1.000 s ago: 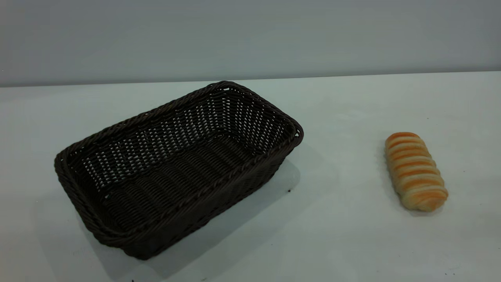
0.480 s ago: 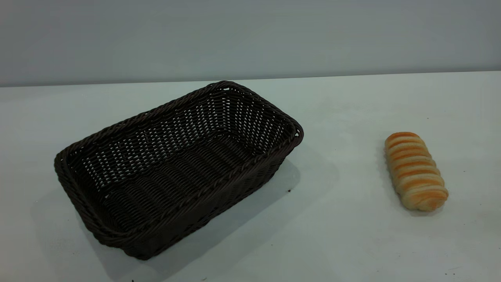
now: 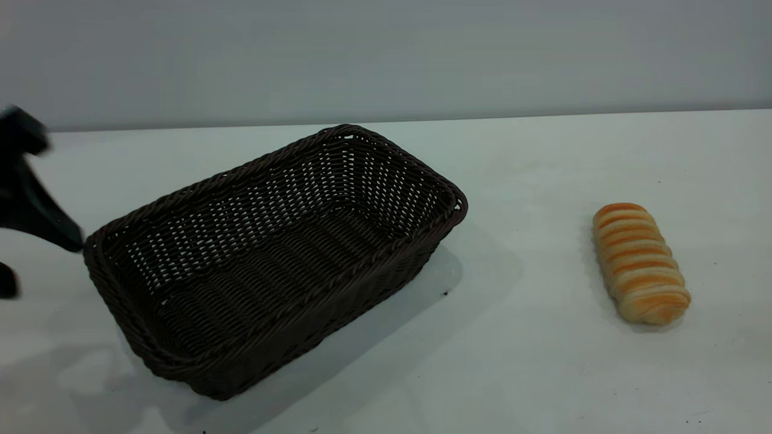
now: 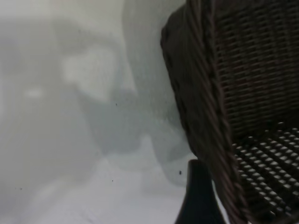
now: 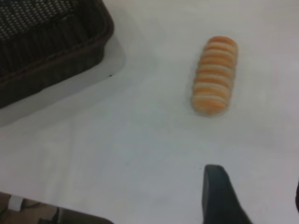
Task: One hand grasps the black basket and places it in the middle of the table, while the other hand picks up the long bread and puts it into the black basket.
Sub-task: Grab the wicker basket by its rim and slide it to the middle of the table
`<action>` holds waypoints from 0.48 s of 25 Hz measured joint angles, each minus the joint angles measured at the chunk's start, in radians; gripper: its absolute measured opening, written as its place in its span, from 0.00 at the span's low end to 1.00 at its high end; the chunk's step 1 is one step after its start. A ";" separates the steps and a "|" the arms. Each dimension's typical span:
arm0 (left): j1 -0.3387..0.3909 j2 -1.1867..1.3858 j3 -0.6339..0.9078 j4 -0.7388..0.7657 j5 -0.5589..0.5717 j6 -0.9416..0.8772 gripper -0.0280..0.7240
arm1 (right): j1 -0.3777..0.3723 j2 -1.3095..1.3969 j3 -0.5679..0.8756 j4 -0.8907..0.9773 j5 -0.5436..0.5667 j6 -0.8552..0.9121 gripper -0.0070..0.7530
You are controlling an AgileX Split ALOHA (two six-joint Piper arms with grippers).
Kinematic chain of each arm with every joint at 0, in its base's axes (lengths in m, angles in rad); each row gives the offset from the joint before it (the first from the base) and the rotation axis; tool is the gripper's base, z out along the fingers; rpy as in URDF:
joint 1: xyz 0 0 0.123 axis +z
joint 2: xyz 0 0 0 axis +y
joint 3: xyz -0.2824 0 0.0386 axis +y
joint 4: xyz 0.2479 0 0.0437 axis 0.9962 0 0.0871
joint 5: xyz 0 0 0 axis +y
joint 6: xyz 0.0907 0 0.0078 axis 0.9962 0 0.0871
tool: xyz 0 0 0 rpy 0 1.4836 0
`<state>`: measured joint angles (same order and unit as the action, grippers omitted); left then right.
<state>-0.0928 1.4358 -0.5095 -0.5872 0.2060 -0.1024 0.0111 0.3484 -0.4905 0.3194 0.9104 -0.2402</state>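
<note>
The black basket (image 3: 271, 253) stands on the white table left of centre, set at an angle, and is empty. The long bread (image 3: 640, 263) lies on the table at the right, striped top up. My left gripper (image 3: 37, 260) is open at the exterior view's left edge, right beside the basket's left corner. In the left wrist view one of its fingers (image 4: 198, 198) sits just outside the braided rim (image 4: 205, 98). My right gripper (image 5: 254, 189) is open above bare table, short of the bread (image 5: 215, 74). It is out of the exterior view.
The white table (image 3: 531, 374) runs back to a grey wall. The basket's corner (image 5: 51, 42) shows in the right wrist view, apart from the bread. The table's front edge (image 5: 56, 212) shows there too.
My left gripper has come into the exterior view from the left and reached the basket's left corner. Its shadow now falls on the table. Basket and bread have not moved.
</note>
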 joint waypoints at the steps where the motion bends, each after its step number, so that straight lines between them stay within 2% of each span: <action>1: 0.000 0.032 -0.001 -0.017 -0.013 0.019 0.83 | 0.000 0.000 0.000 0.005 0.000 -0.006 0.50; 12: 0.000 0.162 -0.006 -0.061 -0.107 0.081 0.83 | 0.000 0.000 0.000 0.013 0.003 -0.009 0.50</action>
<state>-0.0929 1.5979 -0.5157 -0.6478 0.0994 -0.0217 0.0111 0.3484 -0.4905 0.3326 0.9135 -0.2495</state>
